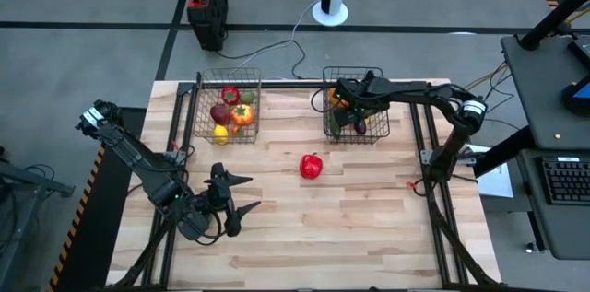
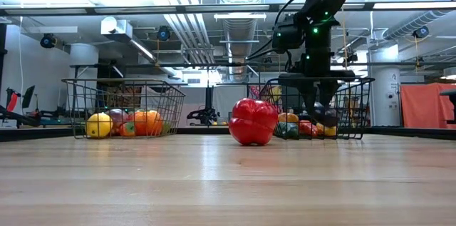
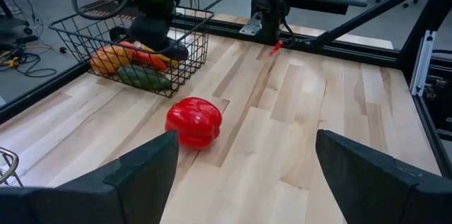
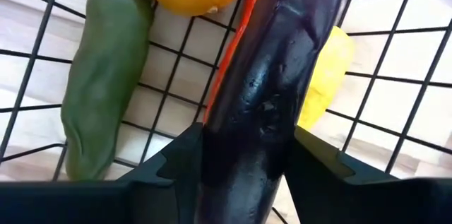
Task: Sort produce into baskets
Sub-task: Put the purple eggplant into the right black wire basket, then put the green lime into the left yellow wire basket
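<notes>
Wire baskets (image 1: 224,108) (image 1: 355,108) both holding produce; purple eggplant (image 4: 272,90) between right hand (image 4: 244,164) fingers

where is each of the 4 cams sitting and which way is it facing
High: overhead, straight down on the table; both arms show.
Low: table height, level across; right arm reaches into the right basket.
Left wrist: on the left arm, facing the red pepper; left gripper open.
Right wrist: inside that basket; right gripper shut on the eggplant.
High, low and left wrist share the pepper.
</notes>
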Robot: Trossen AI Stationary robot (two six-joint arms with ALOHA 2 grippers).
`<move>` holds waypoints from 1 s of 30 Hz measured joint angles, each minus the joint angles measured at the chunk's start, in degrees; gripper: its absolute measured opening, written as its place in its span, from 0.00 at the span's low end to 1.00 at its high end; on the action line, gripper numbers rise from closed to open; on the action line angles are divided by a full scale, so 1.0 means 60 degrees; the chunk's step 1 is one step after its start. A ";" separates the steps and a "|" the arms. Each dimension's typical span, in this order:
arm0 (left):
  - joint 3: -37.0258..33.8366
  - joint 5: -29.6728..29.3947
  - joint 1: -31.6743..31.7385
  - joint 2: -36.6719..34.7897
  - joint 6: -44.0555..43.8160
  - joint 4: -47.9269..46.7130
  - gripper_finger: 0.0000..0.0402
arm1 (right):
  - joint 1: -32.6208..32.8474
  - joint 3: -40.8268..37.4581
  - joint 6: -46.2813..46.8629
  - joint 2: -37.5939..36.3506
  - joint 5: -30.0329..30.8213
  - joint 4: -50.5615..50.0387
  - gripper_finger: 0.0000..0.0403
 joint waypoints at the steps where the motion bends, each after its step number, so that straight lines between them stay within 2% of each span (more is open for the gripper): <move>1: 0.0000 0.0000 0.0000 0.0002 0.0003 0.0000 0.78 | -0.0002 0.0000 -0.0040 0.0010 0.0003 0.0016 0.40; 10: 0.0000 0.0003 0.0000 -0.0001 0.0004 -0.0034 0.78 | -0.0007 0.0000 -0.0246 0.0013 0.0008 0.0033 0.46; 19: 0.0000 0.0004 0.0000 -0.0001 0.0004 -0.0083 0.78 | -0.0004 0.0000 -0.0315 0.0013 0.0010 0.0055 0.46; 30: 0.0000 0.0004 0.0000 0.0310 0.0004 -0.0080 0.78 | 0.0000 0.0000 -0.0319 0.0013 0.0013 0.0052 0.56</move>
